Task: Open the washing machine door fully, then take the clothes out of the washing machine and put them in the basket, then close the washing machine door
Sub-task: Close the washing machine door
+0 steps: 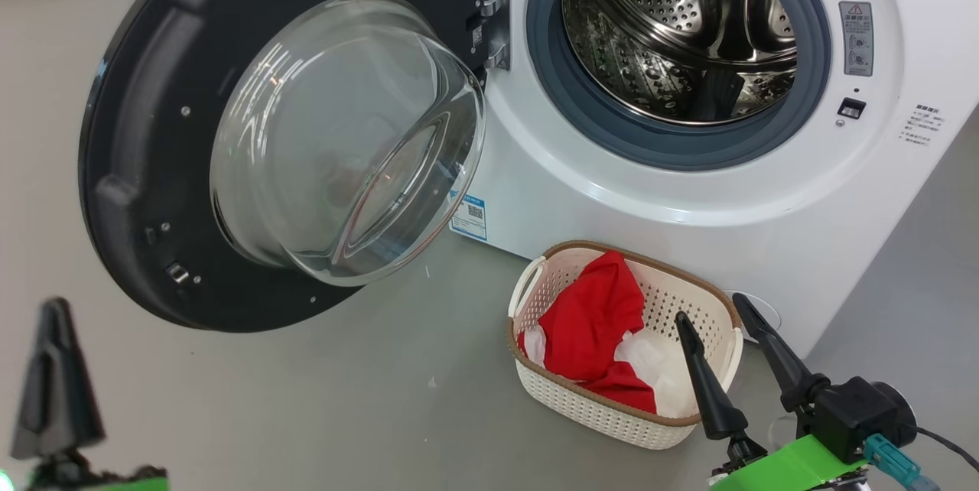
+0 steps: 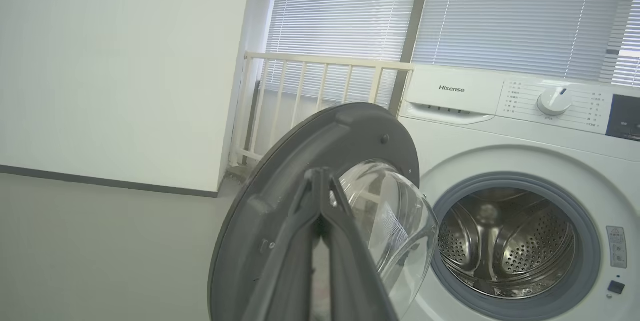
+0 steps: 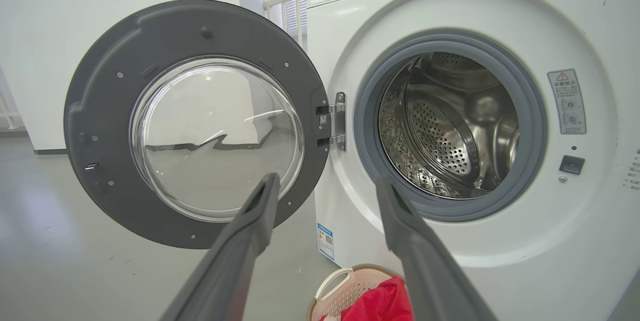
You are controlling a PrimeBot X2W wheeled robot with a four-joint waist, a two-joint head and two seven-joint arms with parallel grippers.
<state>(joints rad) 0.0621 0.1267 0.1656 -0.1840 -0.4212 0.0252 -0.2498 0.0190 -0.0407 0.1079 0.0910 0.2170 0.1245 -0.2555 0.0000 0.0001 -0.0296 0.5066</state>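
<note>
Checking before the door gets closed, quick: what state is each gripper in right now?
Left gripper: closed, holding nothing.
Right gripper: open, holding nothing.

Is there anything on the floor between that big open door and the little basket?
Nothing: in the head view, bare grey floor runs from the washing machine door to the basket.

Grey floor (image 1: 306, 399), white wall (image 2: 100, 61), blinds (image 2: 500, 11), perhaps railing (image 2: 320, 61)

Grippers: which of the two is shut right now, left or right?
The left gripper: its two fingers are pressed together into one point. The right gripper shows a clear gap between its fingers, so it is open.
</note>
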